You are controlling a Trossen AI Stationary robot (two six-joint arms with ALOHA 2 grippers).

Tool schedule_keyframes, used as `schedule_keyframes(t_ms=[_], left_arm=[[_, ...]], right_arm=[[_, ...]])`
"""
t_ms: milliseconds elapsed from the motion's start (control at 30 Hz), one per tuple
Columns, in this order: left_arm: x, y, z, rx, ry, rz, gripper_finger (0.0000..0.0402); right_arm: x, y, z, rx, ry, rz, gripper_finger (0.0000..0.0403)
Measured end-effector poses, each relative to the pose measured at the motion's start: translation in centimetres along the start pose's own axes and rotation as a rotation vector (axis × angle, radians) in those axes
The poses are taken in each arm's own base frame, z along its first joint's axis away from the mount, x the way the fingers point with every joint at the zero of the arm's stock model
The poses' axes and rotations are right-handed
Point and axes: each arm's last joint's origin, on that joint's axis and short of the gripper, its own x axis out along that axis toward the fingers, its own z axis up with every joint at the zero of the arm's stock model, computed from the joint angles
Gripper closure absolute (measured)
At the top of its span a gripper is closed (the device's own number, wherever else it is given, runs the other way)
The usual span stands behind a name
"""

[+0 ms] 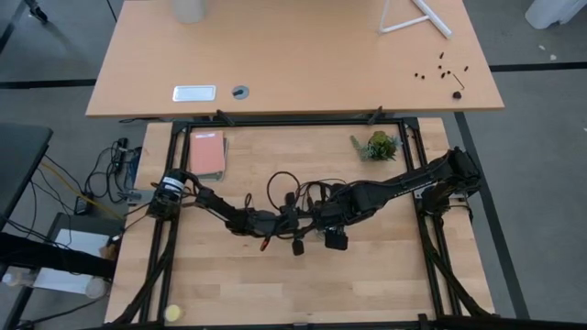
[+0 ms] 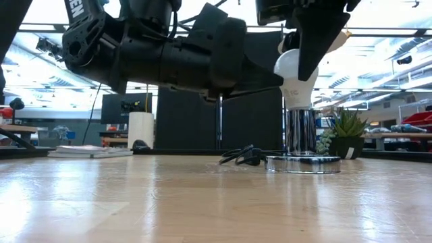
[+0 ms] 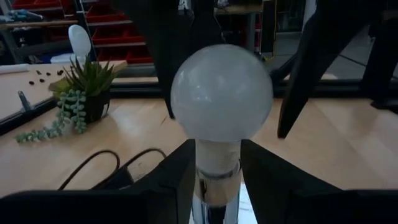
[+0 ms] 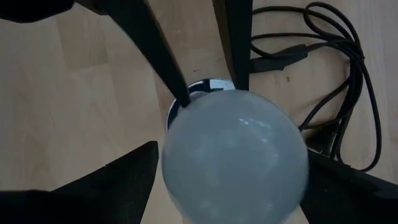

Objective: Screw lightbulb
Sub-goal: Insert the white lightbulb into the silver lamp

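the small white pear-shaped lightbulb (image 3: 221, 93) stands upright on the chrome socket (image 2: 302, 162), mid-desk. the left gripper (image 3: 217, 180) pinches its neck from the side. the right gripper (image 4: 230, 180) straddles the dome from above, fingers spread.

I see a wooden table (image 1: 275, 284) with light planks, and a dark metal frame (image 1: 431, 266) runs along its edges. Near the middle a round silvery socket base (image 2: 302, 163) stands directly on the wood. A thin black cord (image 4: 339, 87) lies in loose loops just beside it. At the far left corner of the table a pink book (image 1: 207, 153) lies flat. At the far right corner a small potted plant (image 1: 379, 146) stands. Near the front left edge I see a small yellow round thing (image 1: 172, 313); I cannot tell what it is.
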Motion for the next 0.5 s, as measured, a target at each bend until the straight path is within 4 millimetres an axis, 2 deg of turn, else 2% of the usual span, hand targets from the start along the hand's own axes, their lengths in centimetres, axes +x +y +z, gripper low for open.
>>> schedule_keyframes(t_ms=[167,500], left_arm=[[0.5,-0.21,0.56,-0.009,-0.022,0.001,0.027],[0.55,-0.23,-0.01,0.009,0.02,0.003,0.027]], right_arm=[[0.03,-0.39,-0.32,0.029,0.043,-0.021,0.0057],[0.06,-0.34,-0.1,0.019,0.023,-0.011,0.0057]])
